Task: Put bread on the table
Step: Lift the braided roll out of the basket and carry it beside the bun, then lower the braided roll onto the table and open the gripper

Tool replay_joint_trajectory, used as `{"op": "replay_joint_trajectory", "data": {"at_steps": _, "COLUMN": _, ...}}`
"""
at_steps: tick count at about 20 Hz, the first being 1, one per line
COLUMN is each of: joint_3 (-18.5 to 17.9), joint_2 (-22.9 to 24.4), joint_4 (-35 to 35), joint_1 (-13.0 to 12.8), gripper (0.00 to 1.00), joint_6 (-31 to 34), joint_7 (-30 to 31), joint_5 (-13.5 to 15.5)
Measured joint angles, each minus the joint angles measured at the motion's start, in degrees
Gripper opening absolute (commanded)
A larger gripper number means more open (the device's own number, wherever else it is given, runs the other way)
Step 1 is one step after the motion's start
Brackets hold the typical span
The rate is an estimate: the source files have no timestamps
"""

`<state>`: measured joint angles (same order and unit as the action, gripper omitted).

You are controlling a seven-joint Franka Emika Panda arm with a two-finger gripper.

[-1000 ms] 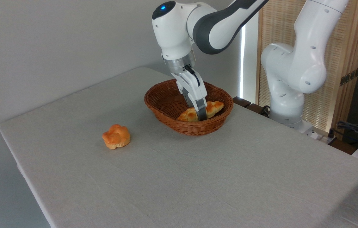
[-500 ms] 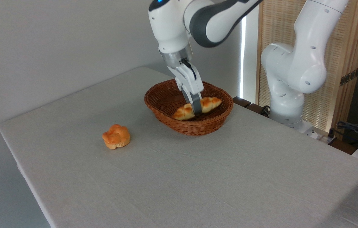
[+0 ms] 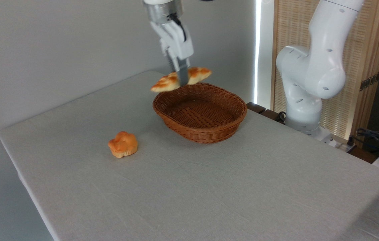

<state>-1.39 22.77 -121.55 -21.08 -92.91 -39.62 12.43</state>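
The bread (image 3: 165,83), a long golden loaf with a browned braided top and pointed ends, hangs in the air above the back left rim of the wicker basket. My gripper (image 3: 182,79) is shut on its middle, fingers pointing down, and the loaf tilts with its left end lower. The table (image 3: 209,187) under it is covered in a plain light grey cloth.
The brown oval wicker basket (image 3: 200,129) stands at the back centre with nothing in it. A small round orange flower-shaped bun (image 3: 123,144) lies on the cloth to its left. The robot's white base (image 3: 305,87) rises at the back right.
The gripper has risen and shifted left with the bread, lifting it out of the basket to above the rim. The bun has not moved.
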Motion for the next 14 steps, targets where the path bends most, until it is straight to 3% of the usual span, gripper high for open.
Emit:
{"op": "replay_joint_trajectory", "data": {"at_steps": 4, "joint_3": -7.98, "joint_2": -9.62, "joint_4": 4.26, "joint_1": 0.09, "gripper": 0.27, "joint_6": -10.42, "joint_7": -0.29, "joint_5": -0.01}}
{"op": "replay_joint_trajectory", "data": {"at_steps": 7, "joint_3": -10.42, "joint_2": -15.00, "joint_4": 5.05, "joint_1": 0.14, "gripper": 0.35, "joint_6": -17.75, "joint_7": -0.49, "joint_5": -0.01}}
{"op": "replay_joint_trajectory", "data": {"at_steps": 9, "joint_3": -10.57, "joint_2": -17.39, "joint_4": 5.23, "joint_1": 0.12, "gripper": 0.46, "joint_6": -20.71, "joint_7": -0.48, "joint_5": -0.01}}
{"op": "replay_joint_trajectory", "data": {"at_steps": 10, "joint_3": -10.55, "joint_2": -18.15, "joint_4": 5.29, "joint_1": 0.08, "gripper": 0.61, "joint_6": -21.43, "joint_7": -0.47, "joint_5": -0.01}}
{"op": "replay_joint_trajectory", "data": {"at_steps": 13, "joint_3": -10.48, "joint_2": -21.23, "joint_4": 5.35, "joint_1": -0.29, "gripper": 0.66, "joint_6": -23.51, "joint_7": -0.48, "joint_5": -0.29}}
{"op": "replay_joint_trajectory", "data": {"at_steps": 14, "joint_3": -10.44, "joint_2": -22.30, "joint_4": 5.35, "joint_1": -0.53, "gripper": 0.78, "joint_6": -23.87, "joint_7": -0.48, "joint_5": -0.75}}
